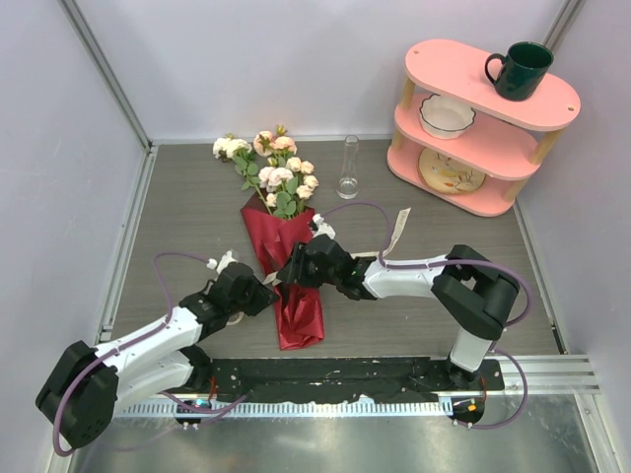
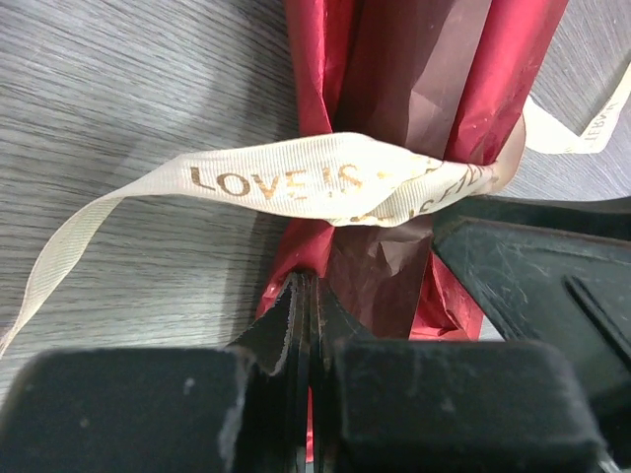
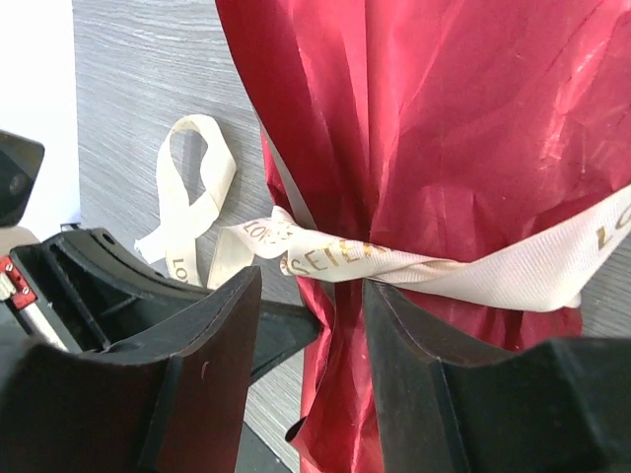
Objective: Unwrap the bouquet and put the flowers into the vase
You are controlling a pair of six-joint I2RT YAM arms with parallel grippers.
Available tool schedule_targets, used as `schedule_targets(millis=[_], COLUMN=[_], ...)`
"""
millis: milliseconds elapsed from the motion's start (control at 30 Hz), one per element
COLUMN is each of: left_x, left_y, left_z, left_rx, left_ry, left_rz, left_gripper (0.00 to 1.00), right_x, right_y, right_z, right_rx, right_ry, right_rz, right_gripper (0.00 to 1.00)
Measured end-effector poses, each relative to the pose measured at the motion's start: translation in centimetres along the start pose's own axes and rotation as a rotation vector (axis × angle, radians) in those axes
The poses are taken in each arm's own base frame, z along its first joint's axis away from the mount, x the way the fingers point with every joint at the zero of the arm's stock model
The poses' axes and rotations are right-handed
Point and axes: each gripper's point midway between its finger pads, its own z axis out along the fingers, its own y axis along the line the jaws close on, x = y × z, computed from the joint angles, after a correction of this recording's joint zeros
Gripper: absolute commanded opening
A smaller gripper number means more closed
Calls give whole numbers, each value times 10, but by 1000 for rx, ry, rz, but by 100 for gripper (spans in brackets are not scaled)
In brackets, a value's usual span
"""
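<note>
The left gripper (image 2: 308, 296) is pinched tight, its tips right against the bouquet's (image 1: 299, 315) red wrapping, just short of the ribbon (image 2: 296, 182). I cannot tell whether any paper is caught between them. The right gripper (image 3: 312, 288) stands half apart, with a fold of the wrapping between its fingers and the ribbon just ahead. The vase (image 1: 348, 168) stands upright well beyond both, to the right of the flowers (image 1: 281, 177).
</note>
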Motion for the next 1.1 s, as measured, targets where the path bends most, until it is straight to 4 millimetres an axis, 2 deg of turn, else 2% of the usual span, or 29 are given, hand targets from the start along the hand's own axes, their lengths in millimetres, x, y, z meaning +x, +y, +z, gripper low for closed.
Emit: schedule_targets(millis=[133,167,333,400,533,600,800,1100], left_x=[-1,-1,-2,-3,-3,-3,-1,-2], left_y=[1,0,-1,-1,-1,-1,3,7], left_z=[-2,-2,-3,-3,-3,-3,-2,-1], left_rx=[8,12,18,17,16,16,6,-4], left_ry=[-7,-9,-16,-17,-19,-19,-15,-21], left_rz=[-2,-2,-1,-1,0,1,2,3], left_gripper=[0,0,0,0,0,0,0,0], right_x=[0,1,1,-2,-6,-8,-16,-22], right_y=[-1,-2,-1,4,9,10,19,22], right_z=[10,12,19,19,20,20,20,21], right_rx=[-4,-4,-9,-27,-49,-54,-71,-72], right_ry=[-13,-14,-16,-28,-43,-48,-68,-91], right_rz=[22,27,36,37,30,24,0,-41], right_gripper=[45,40,34,34,42,42,29,12])
